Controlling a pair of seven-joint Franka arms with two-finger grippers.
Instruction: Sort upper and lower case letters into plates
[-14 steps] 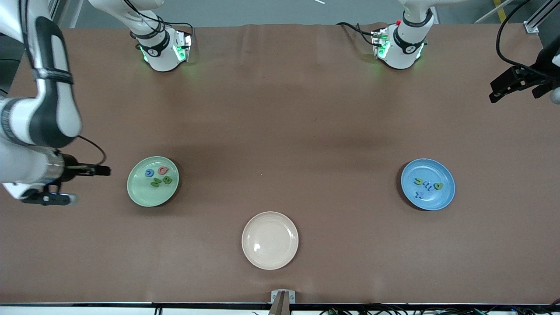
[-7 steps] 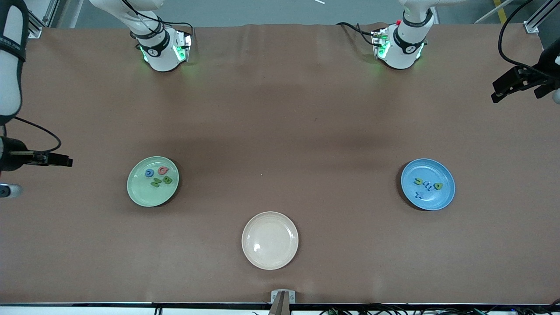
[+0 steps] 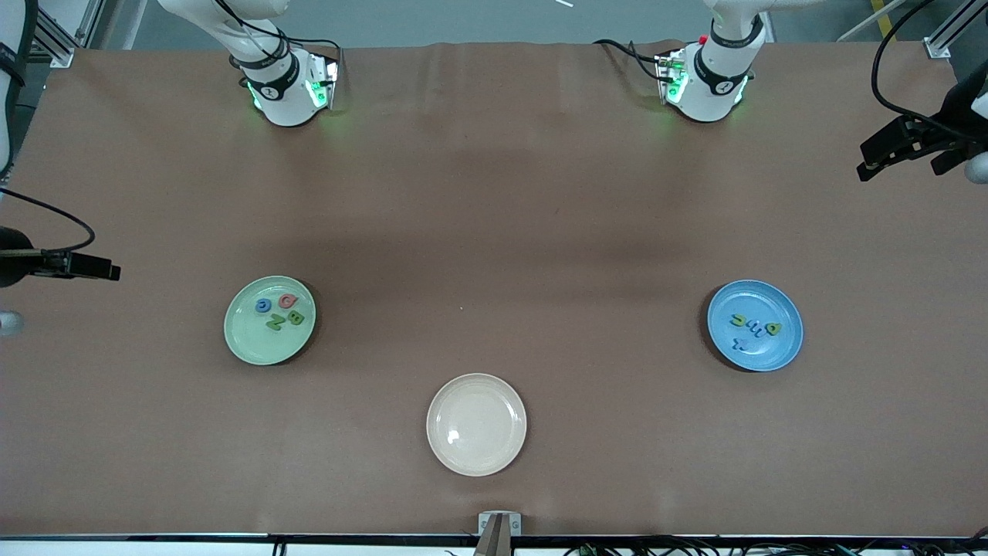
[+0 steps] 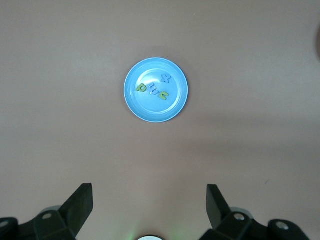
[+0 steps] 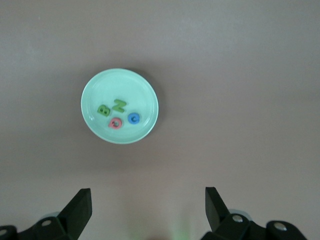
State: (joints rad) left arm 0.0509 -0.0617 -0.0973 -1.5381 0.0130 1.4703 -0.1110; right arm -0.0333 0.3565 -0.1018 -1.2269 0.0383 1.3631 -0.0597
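Though open—pincers (image 4: 147, 210) off plates (image 4: 156, 90)

Three plates lie on the table: one mint green plate (image 3: 239, 344) below the right gripper (image 5: 147, 212), one sky blue plate (image 3: 779, 351) below the left gripper (image 4: 149, 210), and one cream plate (image 3: 476, 455) under neither. The green plate holds four letters (image 5: 119, 114): two green, one pink, one blue. The blue plate holds what look like four small letters (image 4: 156, 88), green and blue.
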